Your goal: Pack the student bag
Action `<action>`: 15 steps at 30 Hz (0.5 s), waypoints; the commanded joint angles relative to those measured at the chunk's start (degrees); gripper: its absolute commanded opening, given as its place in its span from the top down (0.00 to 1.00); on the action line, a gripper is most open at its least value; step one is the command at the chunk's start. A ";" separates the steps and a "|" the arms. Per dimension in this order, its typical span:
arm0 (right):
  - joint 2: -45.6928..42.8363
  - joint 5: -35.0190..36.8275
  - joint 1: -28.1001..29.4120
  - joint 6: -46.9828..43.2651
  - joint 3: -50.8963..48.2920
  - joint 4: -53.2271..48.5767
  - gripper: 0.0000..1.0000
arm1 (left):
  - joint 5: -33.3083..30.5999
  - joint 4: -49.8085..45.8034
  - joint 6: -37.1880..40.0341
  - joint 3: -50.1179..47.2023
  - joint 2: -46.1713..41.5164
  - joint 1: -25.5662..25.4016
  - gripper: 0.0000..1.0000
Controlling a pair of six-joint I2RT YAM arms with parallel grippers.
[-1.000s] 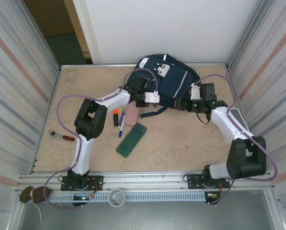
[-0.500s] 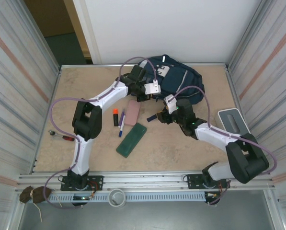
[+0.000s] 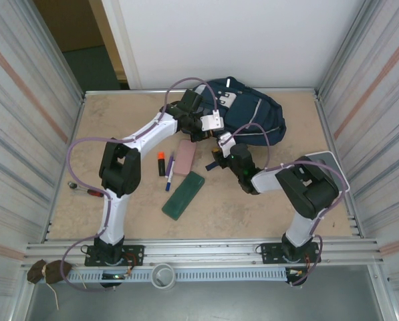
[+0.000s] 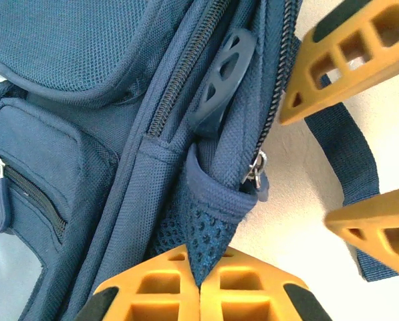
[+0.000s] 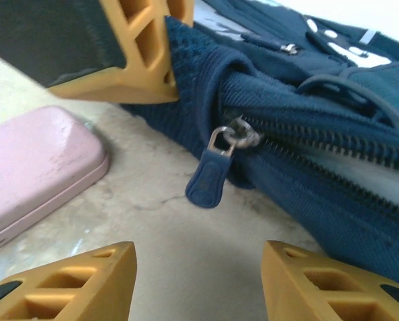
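If apart, bag [image 5: 306, 134] before right hand [image 5: 199, 259]

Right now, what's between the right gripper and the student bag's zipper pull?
Only bare table, shown in the right wrist view, separates the right gripper from the zipper pull on the student bag.

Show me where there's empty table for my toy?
Bare table in the far left corner, left of the left arm, and along the near edge right of the green case. Crowded in front of the bag, around the pink case.
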 commanded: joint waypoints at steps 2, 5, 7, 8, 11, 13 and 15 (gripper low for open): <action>3.34 6.02 1.06 -3.54 2.82 11.12 0.53 | 5.08 -1.24 -1.22 2.78 -6.13 -0.20 1.00; 4.60 7.00 1.13 -3.99 3.05 13.99 0.54 | 5.19 -1.22 -1.30 2.81 -6.13 -0.27 1.00; 4.92 7.82 1.34 -4.35 3.37 14.69 0.56 | 5.30 -1.27 -1.33 2.79 -5.96 -0.27 1.00; 5.10 8.07 1.47 -4.74 3.46 15.15 0.57 | 5.20 -1.31 -1.33 2.81 -5.88 -0.27 1.00; 4.98 9.53 1.52 -5.63 3.49 16.20 0.65 | 4.88 -1.40 -1.22 2.85 -5.71 -0.36 1.00; 4.72 10.39 1.45 -6.58 3.44 16.31 0.73 | 4.65 -1.49 -1.20 2.79 -5.69 -0.36 1.00; 4.45 10.61 1.47 -7.39 3.03 16.33 0.80 | 4.43 -1.49 -1.04 2.70 -5.78 -0.36 1.00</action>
